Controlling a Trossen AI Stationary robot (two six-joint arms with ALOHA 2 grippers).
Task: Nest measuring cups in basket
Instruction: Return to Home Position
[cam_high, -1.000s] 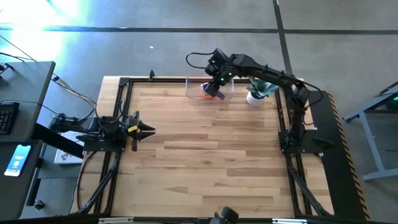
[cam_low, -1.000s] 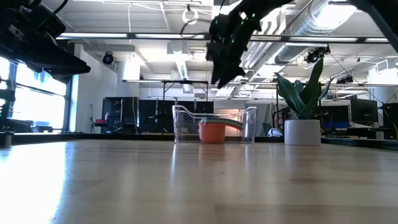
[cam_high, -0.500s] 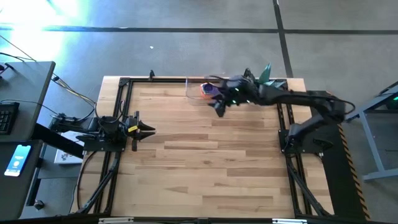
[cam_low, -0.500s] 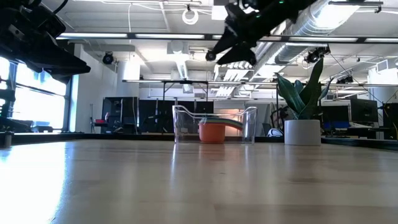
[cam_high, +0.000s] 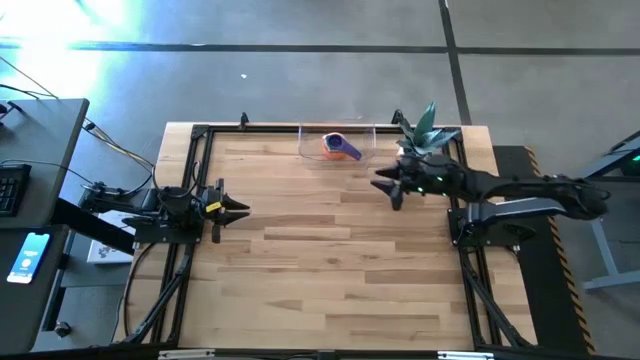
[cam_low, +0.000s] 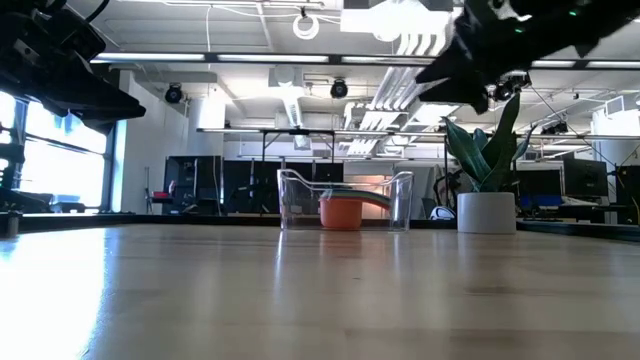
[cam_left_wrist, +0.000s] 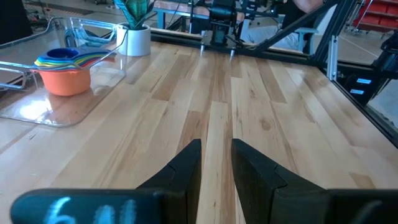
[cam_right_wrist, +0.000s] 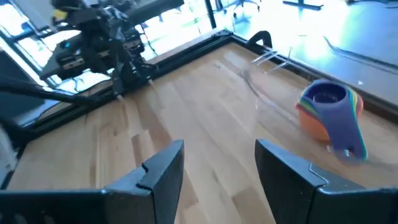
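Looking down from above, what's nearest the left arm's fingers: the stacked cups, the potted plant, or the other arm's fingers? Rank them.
From the left gripper:
1. Measuring cups, in the basket, far edge.
2. Right gripper, right side.
3. Potted plant, far right corner.

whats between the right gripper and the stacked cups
Only bare table and the clear wall of the basket, in the high view; the right gripper is open.

Smooth pale wood-plank table (cam_high: 330, 240), clear glossy plastic basket (cam_low: 298, 205), coloured plastic measuring cups (cam_left_wrist: 62, 81)
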